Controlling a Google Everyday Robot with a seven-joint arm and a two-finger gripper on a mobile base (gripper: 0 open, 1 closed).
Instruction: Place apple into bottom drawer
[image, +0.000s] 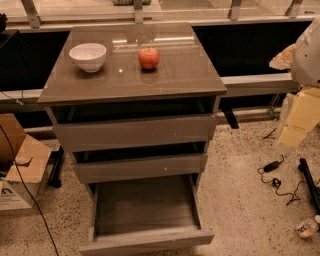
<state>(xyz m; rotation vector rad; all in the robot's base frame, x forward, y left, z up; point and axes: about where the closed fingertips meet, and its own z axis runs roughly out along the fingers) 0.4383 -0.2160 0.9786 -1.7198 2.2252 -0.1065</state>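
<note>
The red-orange apple (149, 58) stands on the glossy cabinet top (170, 75), right of centre and toward the back. The bottom drawer (146, 241) is pulled far out toward me, and its wide wooden interior is bare. My gripper (292, 131) hangs at the right edge of the view, a cream-coloured piece below the white arm (307, 50). It is well to the right of the cabinet, above the height of the cabinet top and far from the apple. It holds nothing that I can see.
A white bowl (88, 56) stands on the cabinet top left of the apple. The two upper drawers (135, 132) are slightly out. A cardboard box (17, 170) sits on the floor at left. Cables and a plug (272, 167) lie on the floor at right.
</note>
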